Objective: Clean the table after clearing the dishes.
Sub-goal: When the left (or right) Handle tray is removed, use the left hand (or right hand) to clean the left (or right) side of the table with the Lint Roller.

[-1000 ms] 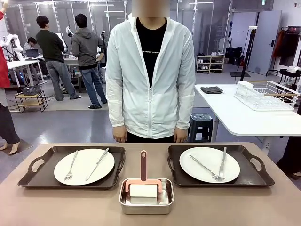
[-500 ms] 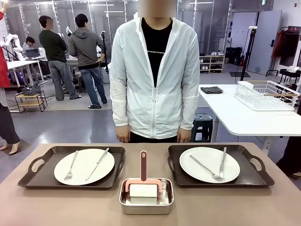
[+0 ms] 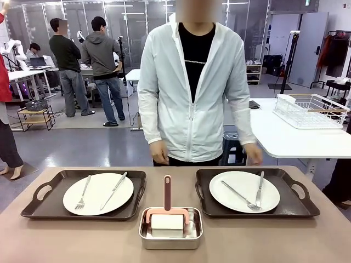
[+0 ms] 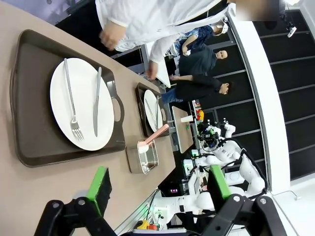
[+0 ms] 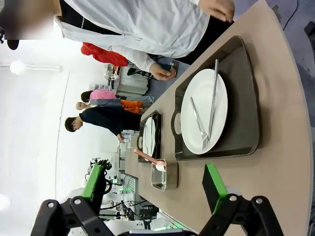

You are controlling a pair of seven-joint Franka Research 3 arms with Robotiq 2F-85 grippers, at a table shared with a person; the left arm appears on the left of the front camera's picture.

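The left tool point(image 4: 160, 184) and right tool point(image 5: 154, 182) were open and empty. Beyond each sat a round white plate point(image 4: 84, 93) with loose silver cutlery point(image 4: 97, 98) on a dark brown handled tray point(image 4: 29, 98). Tilting a tray would probably shed the cutlery; the person's hand point(image 5: 219, 7) farther out risked collision. The matte pinkish-brown table point(image 4: 24, 196) looked smooth; a busy lab point(image 3: 109, 137) lay beyond.

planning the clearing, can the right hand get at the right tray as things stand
Probably yes: the right hand is open, the right tray lies unobstructed, and the person's hand is beyond its far edge.
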